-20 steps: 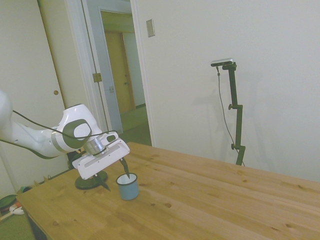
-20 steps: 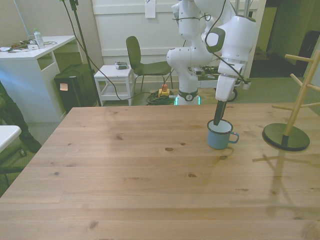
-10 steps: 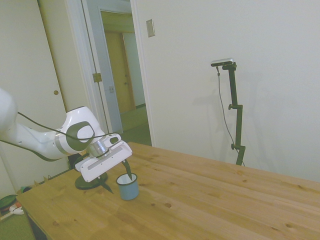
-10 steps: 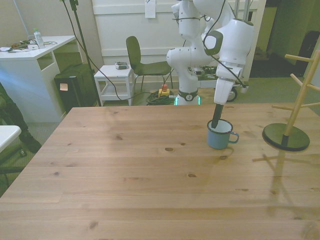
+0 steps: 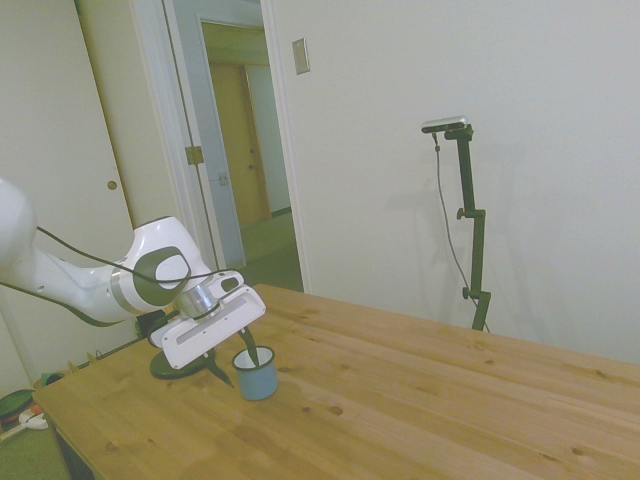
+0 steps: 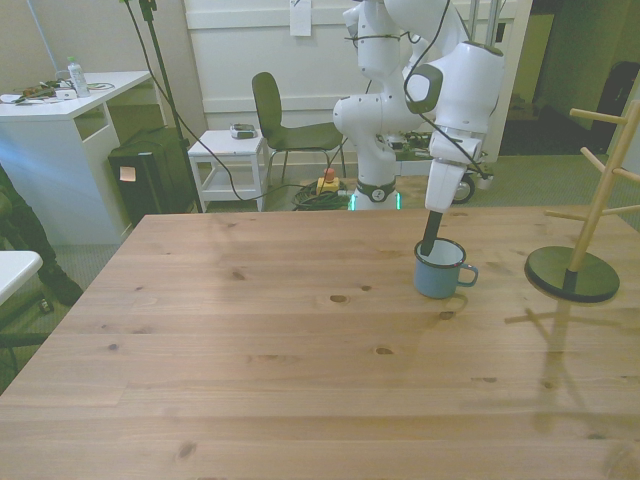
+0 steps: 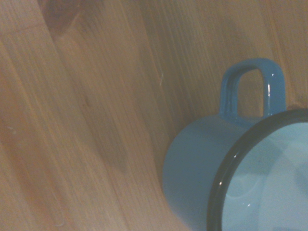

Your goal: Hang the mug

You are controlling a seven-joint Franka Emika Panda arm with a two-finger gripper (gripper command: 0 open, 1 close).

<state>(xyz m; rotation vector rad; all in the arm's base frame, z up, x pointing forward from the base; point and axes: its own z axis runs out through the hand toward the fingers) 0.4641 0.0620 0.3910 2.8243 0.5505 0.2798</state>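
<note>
- Over on the front view's right half of the table (image 6: 250,350), the mug (image 6: 438,272) stands upright on the wood, handle (image 6: 470,272) sticking out toward 3 o'clock
- what changed in the last second: the wrist has dropped and tipped over a bit more, so the gripper (image 5: 236,365) sits lower on the mug than it did; the mug itself hasn't budged
- in the side view one dark finger (image 5: 250,350) reaches down inside the cup and the other (image 5: 218,372) hangs outside the wall at about 9 o'clock from it, so the jaws straddle the rim
- there's visible space between the two fingers, so I read them as spread and not clamped on anything yet
- what that means for me: the approach looks done and squeezing the wall is my next call, nothing has been lifted
- the mug is the only container here: white inside, and the only thing I can see in it is that one finger; the wrist view shows the inside clean as far as it goes
- the wooden peg rack (image 6: 590,190) on its dark round base (image 6: 572,275) stands at 3 o'clock from the mug, near but apart, no mug on any peg I can see
- so the hang is all still ahead of me
</note>
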